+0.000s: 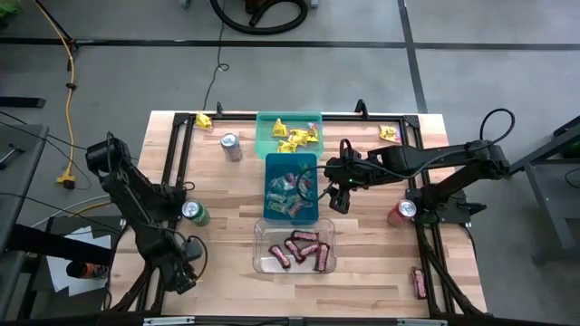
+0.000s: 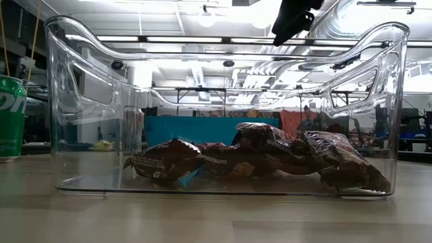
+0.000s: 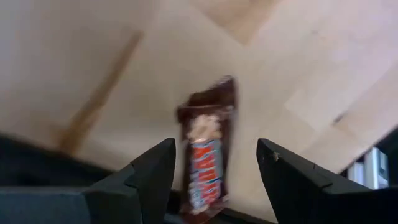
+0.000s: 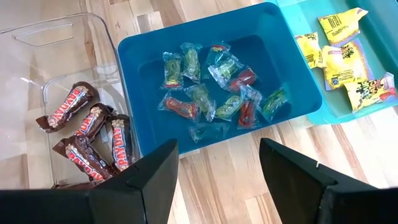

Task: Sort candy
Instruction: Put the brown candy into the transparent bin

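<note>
My left gripper point(image 1: 188, 272) point(image 3: 214, 149) is open near the table's near-left corner. A dark red-brown bar point(image 3: 205, 155) lies on the wood between its fingers, apart from both. My right gripper point(image 1: 340, 197) point(image 4: 217, 149) is open and hovers just right of the blue bin point(image 1: 268, 172) of mixed green, pink and red packets point(image 4: 211, 93). Yellow packets point(image 1: 294, 138) lie in the green bin point(image 1: 263, 122). Dark bars point(image 1: 304, 249) point(image 2: 256, 158) lie in the clear bin point(image 1: 261, 263). Loose candy rests on the table: yellow packets point(image 1: 204, 119) point(image 1: 389, 133) and a dark bar point(image 1: 419, 282).
A silver can point(image 1: 231, 145) stands left of the green bin, a green can point(image 1: 195, 213) point(image 2: 10, 118) left of the blue bin, and a red can point(image 1: 401, 211) by the right arm's base. The three bins sit in a column down the table's middle, with bare wood on both sides.
</note>
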Robot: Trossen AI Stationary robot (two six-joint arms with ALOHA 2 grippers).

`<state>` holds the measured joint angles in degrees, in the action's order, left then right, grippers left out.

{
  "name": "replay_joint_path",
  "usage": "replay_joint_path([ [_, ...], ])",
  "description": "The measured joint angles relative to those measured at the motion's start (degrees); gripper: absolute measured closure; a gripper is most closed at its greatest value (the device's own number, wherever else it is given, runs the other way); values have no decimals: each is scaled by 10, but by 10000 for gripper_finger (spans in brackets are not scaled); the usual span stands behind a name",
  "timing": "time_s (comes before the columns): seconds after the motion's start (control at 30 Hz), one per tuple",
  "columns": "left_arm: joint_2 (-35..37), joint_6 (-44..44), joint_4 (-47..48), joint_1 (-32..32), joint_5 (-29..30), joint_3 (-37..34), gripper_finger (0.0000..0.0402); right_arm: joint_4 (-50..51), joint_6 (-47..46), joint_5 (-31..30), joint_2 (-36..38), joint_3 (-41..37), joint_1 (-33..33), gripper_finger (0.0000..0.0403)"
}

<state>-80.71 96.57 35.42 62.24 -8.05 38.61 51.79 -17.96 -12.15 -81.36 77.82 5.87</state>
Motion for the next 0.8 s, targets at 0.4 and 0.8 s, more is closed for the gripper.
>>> replay_joint_path([
  [0.4, -2, 9, -69, -10, -5, -55, 205, 0, -1, -14, 0, 0, 0, 182],
  [0.8, 137, -54, -144, -35, 25, -53, 384, 3, 10, -5, 0, 0, 0, 182],
])
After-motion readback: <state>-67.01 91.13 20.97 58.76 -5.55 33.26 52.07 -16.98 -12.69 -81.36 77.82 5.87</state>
